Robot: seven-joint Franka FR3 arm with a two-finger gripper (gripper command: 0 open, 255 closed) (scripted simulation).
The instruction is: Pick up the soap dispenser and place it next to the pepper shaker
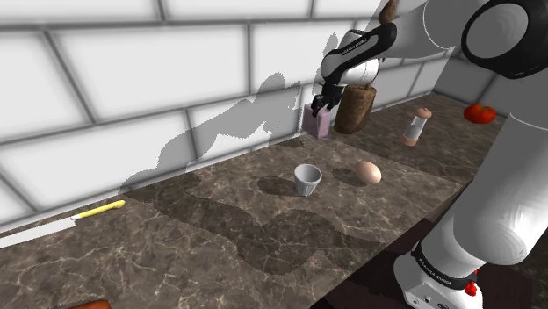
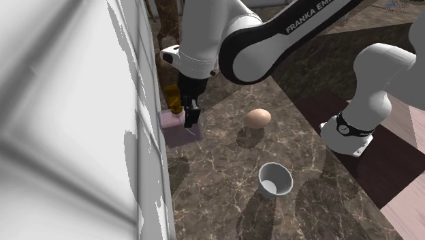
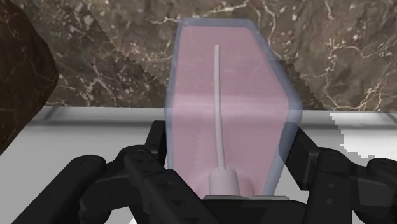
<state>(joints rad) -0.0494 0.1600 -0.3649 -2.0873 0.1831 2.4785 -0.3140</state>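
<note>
Soap dispenser [image 3: 248,95]: see-through pink body w/ a pale bluish outer shell, flat-sided w/ angled corners. Thin white tube runs down its middle from a white pump fitting at the top.

Location: upright at the back of the dark marble counter [image 1: 219,228], close against the white tiled wall [image 1: 132,79]. Just beside a brown block [image 1: 356,110], on the shoulder view's left of it. Pepper shaker [image 1: 417,128] sits further right, beyond the block, well apart from the dispenser.

Gripper [image 3: 228,133] comes down from above, over the dispenser's top. Upper part of the body sits between the black fingers [image 3: 157,146], one against each side; jaws closed on it. Whether the base is touching the counter: can't tell.
</note>
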